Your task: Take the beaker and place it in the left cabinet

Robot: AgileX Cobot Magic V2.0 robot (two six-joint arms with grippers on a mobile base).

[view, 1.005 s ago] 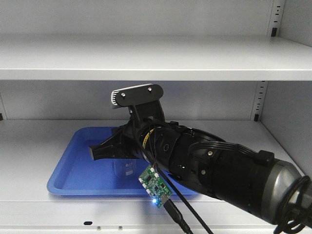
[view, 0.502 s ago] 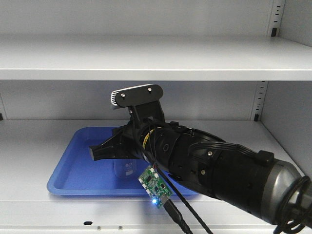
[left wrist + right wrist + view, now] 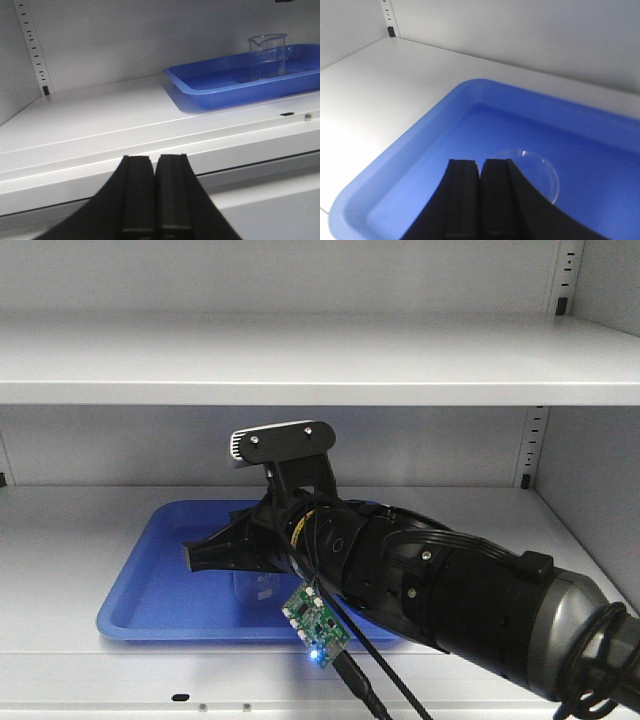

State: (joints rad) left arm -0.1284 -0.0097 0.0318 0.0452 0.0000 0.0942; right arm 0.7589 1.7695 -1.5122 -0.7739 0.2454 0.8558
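The beaker (image 3: 267, 56) is standing upright in the blue tray (image 3: 420, 165); the right end effector (image 3: 480, 172) is hovering above it, fingers pressed together, gripping nothing.

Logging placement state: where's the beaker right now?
The beaker stands upright in the blue tray on the cabinet shelf; in the front view it sits just below the right gripper.

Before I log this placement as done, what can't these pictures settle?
- Front view: the right hand covers the beaker rim.
- Right wrist view: the hand's fingers hide the beaker's near side.
- Left wrist view: the blue tray is cut off at the right edge.
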